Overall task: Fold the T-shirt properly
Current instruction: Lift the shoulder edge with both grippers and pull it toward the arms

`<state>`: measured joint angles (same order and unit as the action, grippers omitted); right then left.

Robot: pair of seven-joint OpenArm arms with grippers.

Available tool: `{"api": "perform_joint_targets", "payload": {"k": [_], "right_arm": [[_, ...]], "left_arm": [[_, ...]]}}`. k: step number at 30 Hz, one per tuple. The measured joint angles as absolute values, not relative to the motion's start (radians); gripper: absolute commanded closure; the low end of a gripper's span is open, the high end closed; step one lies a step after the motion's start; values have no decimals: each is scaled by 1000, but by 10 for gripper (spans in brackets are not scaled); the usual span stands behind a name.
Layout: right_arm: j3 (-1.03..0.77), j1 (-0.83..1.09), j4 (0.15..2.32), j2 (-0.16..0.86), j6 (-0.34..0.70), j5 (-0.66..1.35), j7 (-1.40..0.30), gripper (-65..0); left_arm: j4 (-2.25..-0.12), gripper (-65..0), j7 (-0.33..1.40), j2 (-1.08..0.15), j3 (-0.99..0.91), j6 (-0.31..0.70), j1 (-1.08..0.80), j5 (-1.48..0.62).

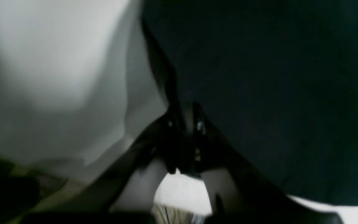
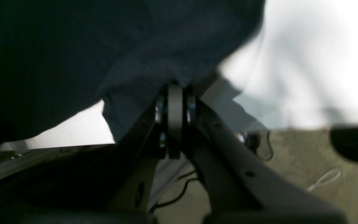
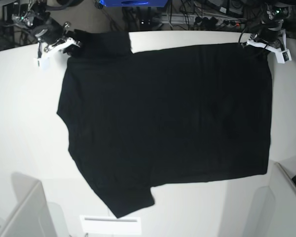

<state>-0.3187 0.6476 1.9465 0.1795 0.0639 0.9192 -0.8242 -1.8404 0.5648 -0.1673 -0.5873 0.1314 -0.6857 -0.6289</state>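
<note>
The black T-shirt (image 3: 167, 118) lies partly on the white table (image 3: 19, 123), its far edge held up by both my grippers, plain side up, with no print or label showing. One sleeve points to the far left, the other to the near edge. My left gripper (image 3: 251, 43) is at the shirt's far right corner; in the left wrist view the left gripper (image 1: 185, 115) is shut on the black cloth (image 1: 275, 77). My right gripper (image 3: 71, 45) is at the far left sleeve; in the right wrist view the right gripper (image 2: 175, 88) is shut on a bunched edge of the cloth (image 2: 73, 46).
A white box (image 3: 24, 207) stands at the near left corner and another white box (image 3: 286, 197) at the near right. A white card (image 3: 110, 224) lies at the near edge. Cables and a blue box (image 3: 133, 2) sit beyond the table's far edge.
</note>
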Motion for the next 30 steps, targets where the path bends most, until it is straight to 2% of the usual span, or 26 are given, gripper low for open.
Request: {"api": "perform_joint_targets", "payload": {"k": [5, 11, 16, 23, 26, 30], "right_arm": [[-318, 584, 1950, 210, 64, 923, -853, 0], [-321, 472, 1950, 212, 64, 923, -921, 0], [-321, 390, 1950, 213, 64, 918, -999, 0], [-320, 305, 1937, 213, 64, 920, -1000, 0], [-316, 261, 1903, 212, 59, 919, -1027, 0], [-311, 193, 1870, 213, -2, 916, -1045, 0]], "left_arm": [[-1922, 0, 560, -172, -588, 131, -683, -635], [-1919, 0, 566, -175, -588, 128, -629, -629], [-1915, 0, 717, -170, -596, 124, -533, -628], [-1910, 0, 731, -172, -597, 120, -479, -625], [-1909, 0, 739, -170, -596, 120, -452, -544], [-1902, 0, 737, -162, -594, 121, -415, -472]]}}
